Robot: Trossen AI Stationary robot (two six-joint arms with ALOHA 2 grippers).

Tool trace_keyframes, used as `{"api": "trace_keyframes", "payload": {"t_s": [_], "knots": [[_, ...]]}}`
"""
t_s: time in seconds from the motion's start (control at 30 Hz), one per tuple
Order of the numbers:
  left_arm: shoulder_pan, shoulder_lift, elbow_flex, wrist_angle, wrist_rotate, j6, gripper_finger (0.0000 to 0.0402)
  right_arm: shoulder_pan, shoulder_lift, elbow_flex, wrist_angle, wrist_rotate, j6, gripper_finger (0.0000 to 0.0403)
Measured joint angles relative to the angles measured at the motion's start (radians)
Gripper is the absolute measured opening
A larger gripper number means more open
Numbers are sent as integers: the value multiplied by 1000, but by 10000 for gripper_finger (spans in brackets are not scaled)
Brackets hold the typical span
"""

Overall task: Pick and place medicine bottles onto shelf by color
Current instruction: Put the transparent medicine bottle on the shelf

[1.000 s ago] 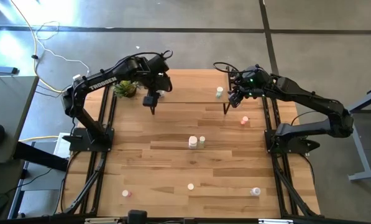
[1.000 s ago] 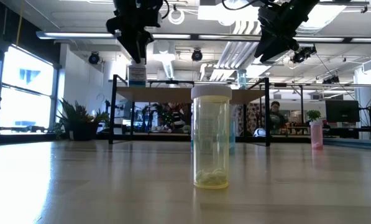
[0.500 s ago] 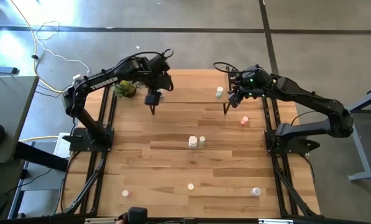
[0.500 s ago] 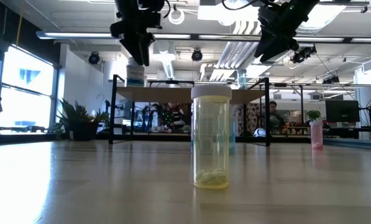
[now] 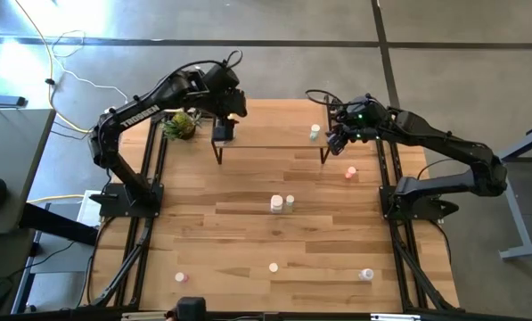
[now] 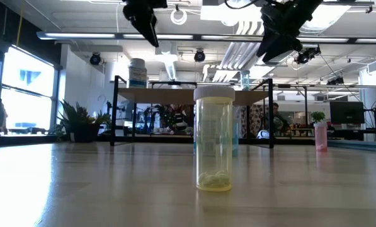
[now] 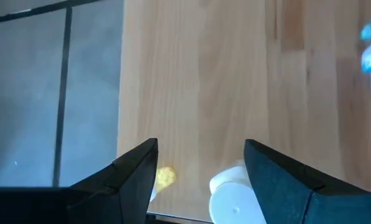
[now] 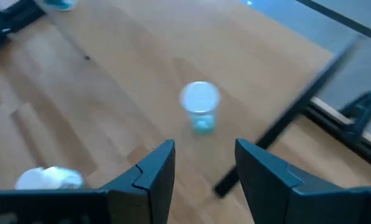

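Above the shelf's (image 5: 270,150) left end, left gripper (image 7: 201,163) spread, seemingly empty, over a white-capped bottle (image 7: 235,200); right gripper (image 8: 204,158) likewise parted, empty.

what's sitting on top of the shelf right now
Three bottles stand on the shelf: a white-capped bottle and a yellow one at its left end, a greenish bottle near its right end. The left gripper covers part of the board from above.
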State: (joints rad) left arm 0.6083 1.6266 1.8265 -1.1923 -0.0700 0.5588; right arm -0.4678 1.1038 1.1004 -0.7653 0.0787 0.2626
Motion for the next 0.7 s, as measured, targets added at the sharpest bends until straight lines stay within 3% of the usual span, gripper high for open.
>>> {"api": "trace_keyframes", "payload": {"t_s": [0.4,0.57,0.7], "knots": [[-83,-128,-24,8,127,-314,227,211,0,0,66,-92,-60,158],[-178,-209,-155,143,135,-439,227,285,1,0,98,-98,-106,158],[-267,-273,-286,254,54,-535,227,330,4,0,102,-98,-119,158]]}}
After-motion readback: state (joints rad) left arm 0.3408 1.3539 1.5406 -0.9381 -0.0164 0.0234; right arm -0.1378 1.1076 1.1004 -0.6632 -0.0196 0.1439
